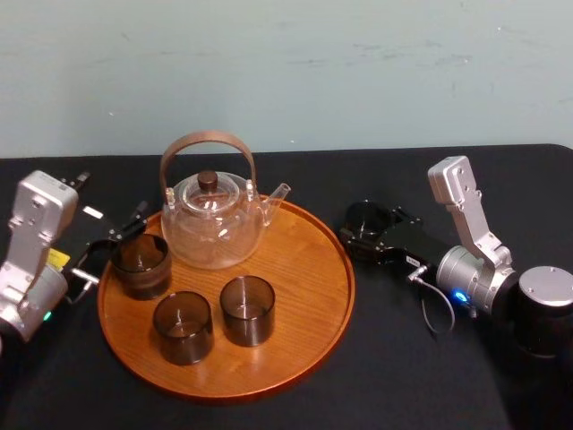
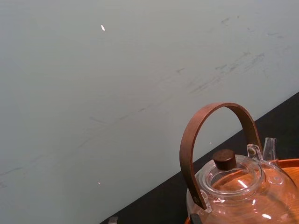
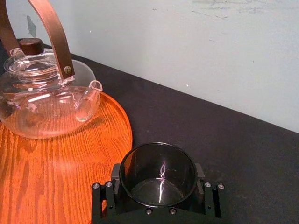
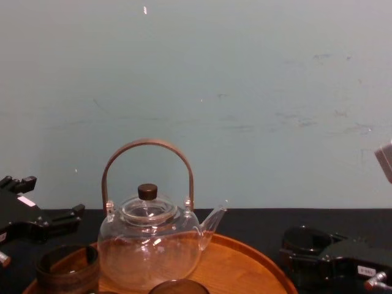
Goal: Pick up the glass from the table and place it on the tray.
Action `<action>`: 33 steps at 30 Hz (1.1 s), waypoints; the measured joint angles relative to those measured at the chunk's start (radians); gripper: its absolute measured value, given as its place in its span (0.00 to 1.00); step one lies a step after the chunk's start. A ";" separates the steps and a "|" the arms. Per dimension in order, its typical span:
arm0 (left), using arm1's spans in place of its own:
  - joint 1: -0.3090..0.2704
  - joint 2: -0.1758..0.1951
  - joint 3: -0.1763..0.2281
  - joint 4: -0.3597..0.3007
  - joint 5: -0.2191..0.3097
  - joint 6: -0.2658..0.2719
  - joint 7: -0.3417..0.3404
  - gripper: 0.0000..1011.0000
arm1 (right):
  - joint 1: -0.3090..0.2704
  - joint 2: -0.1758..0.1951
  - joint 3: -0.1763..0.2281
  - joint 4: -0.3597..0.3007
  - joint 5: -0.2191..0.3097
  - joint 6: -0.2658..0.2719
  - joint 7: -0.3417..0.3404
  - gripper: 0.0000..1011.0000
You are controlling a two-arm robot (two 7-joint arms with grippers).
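A: Where's the dark glass [image 3: 159, 175]?
B: Sitting on the desk [image 1: 403, 358], just right of the tray [image 1: 322, 269]; my right tool [image 1: 367, 228] is clenching it. Left tool [image 1: 112, 246] is idling, released, left of the tray. Next I'm lifting over the rim.

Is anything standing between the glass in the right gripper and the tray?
Nothing visible. Only bare table lies between the glass, held by the right gripper, and the tray. The left gripper is at the tray's left edge.
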 joint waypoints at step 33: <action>0.000 0.000 0.000 0.000 0.000 0.000 0.000 0.99 | 0.000 0.000 0.000 0.000 0.000 0.000 0.000 0.89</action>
